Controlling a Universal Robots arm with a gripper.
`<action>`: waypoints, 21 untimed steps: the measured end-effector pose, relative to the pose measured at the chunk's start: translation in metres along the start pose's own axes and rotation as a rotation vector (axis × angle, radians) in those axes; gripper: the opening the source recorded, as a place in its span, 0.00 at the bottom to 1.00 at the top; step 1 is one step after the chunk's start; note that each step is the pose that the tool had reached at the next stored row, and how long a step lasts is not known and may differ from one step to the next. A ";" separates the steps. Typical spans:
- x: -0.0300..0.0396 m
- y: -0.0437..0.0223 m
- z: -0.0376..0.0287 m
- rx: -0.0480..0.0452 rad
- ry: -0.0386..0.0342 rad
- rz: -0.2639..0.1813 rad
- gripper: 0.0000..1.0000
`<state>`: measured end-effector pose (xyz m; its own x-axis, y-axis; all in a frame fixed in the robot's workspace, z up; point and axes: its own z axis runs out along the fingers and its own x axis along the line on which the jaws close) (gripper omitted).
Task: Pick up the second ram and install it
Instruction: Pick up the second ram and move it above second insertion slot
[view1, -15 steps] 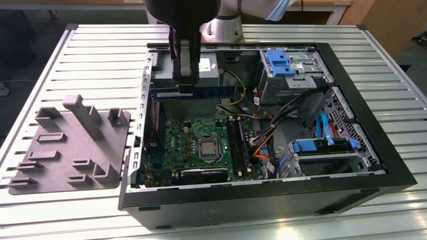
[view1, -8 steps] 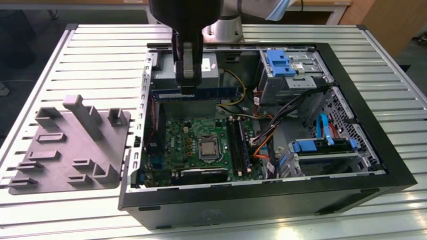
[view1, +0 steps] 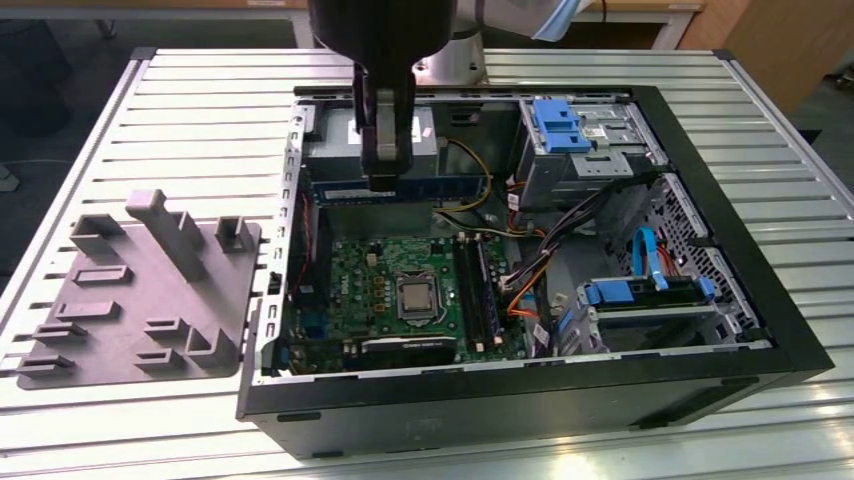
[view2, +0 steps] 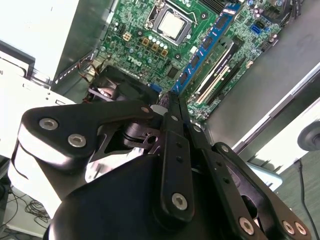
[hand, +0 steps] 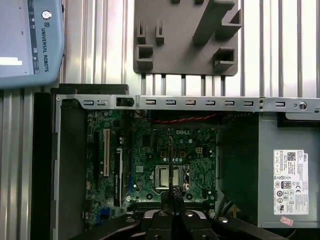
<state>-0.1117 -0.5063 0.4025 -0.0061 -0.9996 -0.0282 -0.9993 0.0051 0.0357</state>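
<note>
The gripper (view1: 384, 178) was clamped on the second ram (view1: 434, 188), in the upper middle of the exterior view. In my judgement, the stick lay crosswise to the memory slots (view1: 474, 280), so careful alignment mattered.

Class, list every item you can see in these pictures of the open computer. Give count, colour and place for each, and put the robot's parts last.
table: one, silver, slatted, under everything
fixture plate: one, grey, on the table, at the exterior view's left of the case
computer case: one, black, open, on the table
motherboard: one, green, inside the case
processor: one, silver, mid-motherboard
memory slots: several, black, beside the processor
power supply: one, grey, inside the case
drive caddies: two, blue, case's side at the exterior view's right
second ram: one, blue, in the gripper
gripper: one, black, shut on the ram, over the case
</note>
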 end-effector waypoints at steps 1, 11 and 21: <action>0.0000 -0.0007 0.0003 -0.0003 0.0000 0.000 0.11; 0.0000 -0.0076 0.0021 -0.0021 -0.0001 0.000 0.11; 0.0000 -0.0131 0.0038 -0.0034 -0.0001 0.000 0.11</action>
<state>-0.0987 -0.5063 0.3983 -0.0062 -0.9996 -0.0283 -0.9992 0.0051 0.0391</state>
